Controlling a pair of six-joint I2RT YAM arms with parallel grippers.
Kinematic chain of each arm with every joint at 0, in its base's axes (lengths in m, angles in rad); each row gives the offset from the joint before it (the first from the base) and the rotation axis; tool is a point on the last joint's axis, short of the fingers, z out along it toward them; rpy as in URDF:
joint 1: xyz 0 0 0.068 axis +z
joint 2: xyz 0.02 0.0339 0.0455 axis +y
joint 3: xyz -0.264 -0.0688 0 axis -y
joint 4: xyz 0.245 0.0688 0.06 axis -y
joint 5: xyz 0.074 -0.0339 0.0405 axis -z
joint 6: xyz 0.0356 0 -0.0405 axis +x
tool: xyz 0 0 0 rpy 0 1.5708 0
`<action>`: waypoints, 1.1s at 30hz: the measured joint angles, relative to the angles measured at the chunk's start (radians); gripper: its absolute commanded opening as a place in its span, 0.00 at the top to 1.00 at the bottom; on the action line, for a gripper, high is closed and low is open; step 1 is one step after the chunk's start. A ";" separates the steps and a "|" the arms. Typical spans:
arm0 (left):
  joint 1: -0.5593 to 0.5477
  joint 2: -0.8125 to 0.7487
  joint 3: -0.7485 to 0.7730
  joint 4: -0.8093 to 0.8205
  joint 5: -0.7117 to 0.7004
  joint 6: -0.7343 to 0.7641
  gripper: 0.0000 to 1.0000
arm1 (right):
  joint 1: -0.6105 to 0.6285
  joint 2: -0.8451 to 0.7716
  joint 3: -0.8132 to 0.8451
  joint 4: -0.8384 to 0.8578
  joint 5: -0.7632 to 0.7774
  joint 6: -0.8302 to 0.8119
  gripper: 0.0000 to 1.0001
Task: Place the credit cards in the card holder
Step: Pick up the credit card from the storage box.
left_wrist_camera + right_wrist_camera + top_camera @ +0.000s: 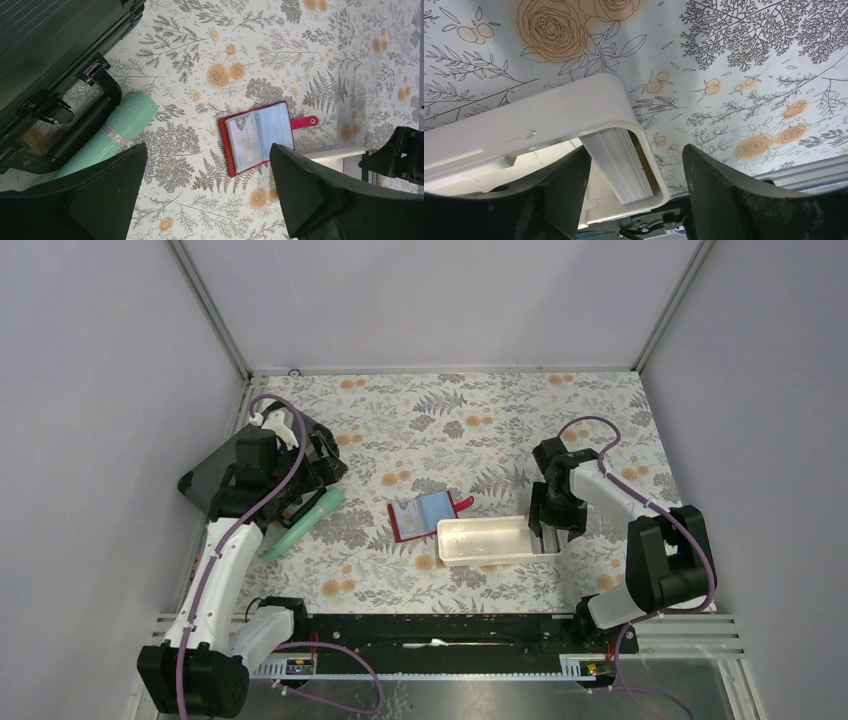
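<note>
Trouble was most to be expected at the tray (549,110), where the cards (616,162) were packed on edge as one tight stack against its end wall. Several could be pinched together when only one was wanted, or the thin edges could slip from the fingers and be spilled onto the flowered cloth (300,50). The right gripper (635,150) was held low over that corner with its jaws parted on either side of the stack, nothing grasped. If the jaws were shut where they stood, a tray wall could be caught along with the cards, and the light tray dragged or tipped. The wallet (256,137) was laid open and flat on the cloth just beside the tray's other end. It was held down by nothing, so it could be pushed away or folded shut when a card was pressed at its clear sleeves; a printed card could be seen behind one of them. The left gripper (207,146) was spread wide and empty above the cloth near the wallet, with a green tube (120,131) and a dark case (45,45) off to one side. Little besides the stack could be made out in the tray — only a yellow-brown sliver beside the pale edges.
</note>
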 measured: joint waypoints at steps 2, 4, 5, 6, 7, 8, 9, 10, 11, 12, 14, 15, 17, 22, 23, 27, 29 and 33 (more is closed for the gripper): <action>0.000 -0.003 0.000 0.000 0.000 0.000 0.01 | 0.000 0.000 0.000 0.000 -0.001 0.000 0.29; 0.000 -0.005 0.000 0.000 0.000 0.000 0.01 | 0.000 0.000 0.000 0.000 -0.001 0.003 0.31; 0.000 -0.005 0.000 0.000 0.000 0.000 0.01 | 0.000 0.000 0.000 -0.002 0.000 0.003 0.32; 0.000 -0.005 0.000 0.000 0.000 0.000 0.01 | 0.000 0.000 0.001 -0.003 0.002 0.003 0.33; 0.000 -0.005 0.000 0.000 0.000 0.000 0.01 | 0.000 0.000 0.002 -0.005 0.002 0.004 0.34; 0.000 -0.005 0.000 0.000 0.000 0.000 0.01 | 0.000 0.000 0.005 -0.008 0.003 0.004 0.35; 0.000 -0.005 0.000 0.000 0.000 0.000 0.01 | 0.000 0.000 0.009 -0.014 0.005 0.004 0.35; 0.000 -0.005 0.000 0.000 0.000 0.000 0.01 | 0.000 0.000 0.014 -0.020 0.007 0.004 0.36; 0.000 -0.005 0.000 0.000 0.000 0.000 0.01 | 0.000 0.000 0.023 -0.027 0.011 0.003 0.36; 0.000 -0.005 0.000 0.000 0.000 0.000 0.01 | 0.000 0.000 0.028 -0.031 0.015 0.003 0.36; 0.000 -0.005 0.000 0.000 0.000 0.000 0.01 | 0.000 0.000 0.043 -0.041 0.025 0.003 0.37; 0.000 -0.005 0.000 0.000 0.000 0.000 0.01 | 0.000 0.000 0.049 -0.045 0.029 0.003 0.37; 0.000 -0.005 0.000 0.000 0.000 0.000 0.01 | 0.000 0.000 0.055 -0.049 0.033 0.003 0.39; 0.000 -0.005 0.000 0.000 0.000 0.000 0.01 | 0.000 0.000 0.056 -0.050 0.038 -0.001 0.54; 0.000 -0.005 0.000 0.000 0.000 0.000 0.01 | 0.000 0.000 0.056 -0.051 0.039 -0.002 0.55; 0.000 -0.005 0.000 0.000 0.001 0.000 0.01 | 0.001 0.000 0.060 -0.057 0.041 -0.005 0.56; 0.000 -0.005 -0.001 0.000 0.001 0.000 0.01 | 0.001 0.000 0.061 -0.058 0.041 -0.006 0.56; 0.000 -0.005 -0.011 0.000 0.002 -0.002 0.01 | 0.002 0.000 0.068 -0.068 0.052 -0.008 0.57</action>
